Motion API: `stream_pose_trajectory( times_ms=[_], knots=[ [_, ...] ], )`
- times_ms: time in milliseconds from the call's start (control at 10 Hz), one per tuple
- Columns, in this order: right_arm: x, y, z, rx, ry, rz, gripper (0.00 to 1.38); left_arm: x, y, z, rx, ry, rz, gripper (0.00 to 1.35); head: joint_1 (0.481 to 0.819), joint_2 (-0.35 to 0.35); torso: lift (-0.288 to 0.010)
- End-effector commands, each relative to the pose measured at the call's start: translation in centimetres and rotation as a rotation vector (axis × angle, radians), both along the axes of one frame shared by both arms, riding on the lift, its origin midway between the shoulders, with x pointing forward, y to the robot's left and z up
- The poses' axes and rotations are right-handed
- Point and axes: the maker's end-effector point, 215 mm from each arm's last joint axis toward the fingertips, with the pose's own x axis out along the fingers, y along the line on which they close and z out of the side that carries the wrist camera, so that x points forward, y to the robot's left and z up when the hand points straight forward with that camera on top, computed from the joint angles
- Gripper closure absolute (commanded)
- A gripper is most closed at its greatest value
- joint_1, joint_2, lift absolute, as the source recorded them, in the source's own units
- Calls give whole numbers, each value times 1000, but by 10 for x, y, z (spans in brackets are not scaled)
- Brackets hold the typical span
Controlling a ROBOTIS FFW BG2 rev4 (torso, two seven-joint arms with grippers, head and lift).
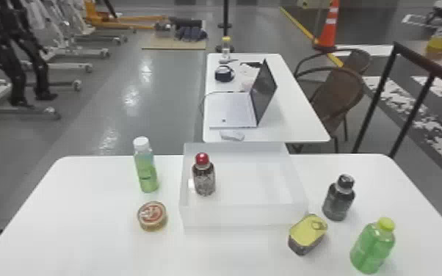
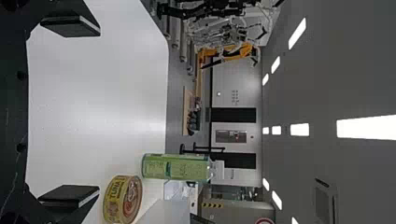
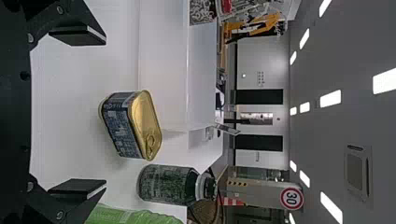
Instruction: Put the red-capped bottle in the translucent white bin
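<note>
The red-capped bottle [image 1: 204,176] stands upright inside the translucent white bin [image 1: 244,214], near its left wall. In the right wrist view, part of the same bottle [image 3: 201,12] shows above the wall of the bin [image 3: 163,70]. My left gripper [image 2: 69,112] is open with nothing between its fingers, the green bottle and the tuna can lying beyond them. My right gripper [image 3: 77,114] stands open as well, facing the yellow-lidded can from a short distance without touching it.
Left of the bin are a white-capped green bottle [image 1: 146,165] and a round tuna can [image 1: 152,215]. To its right stand a black-capped dark bottle [image 1: 339,198], a yellow-lidded can [image 1: 307,235] and a green bottle [image 1: 372,246]. A laptop [image 1: 231,108] sits on the table behind.
</note>
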Motion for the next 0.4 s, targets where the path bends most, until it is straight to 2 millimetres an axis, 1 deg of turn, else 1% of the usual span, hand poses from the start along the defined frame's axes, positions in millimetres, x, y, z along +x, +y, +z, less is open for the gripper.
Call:
stream_pose_trajectory(
  times_ms=[0, 300],
  knots=[
    [1, 0, 1, 0, -1, -1, 205, 0, -2, -1, -7, -1, 0, 113, 549, 0, -100],
    [1, 0, 1, 0, -1, -1, 205, 1, -2, 1, -5, -7, -1, 113, 549, 0, -100]
  ],
)
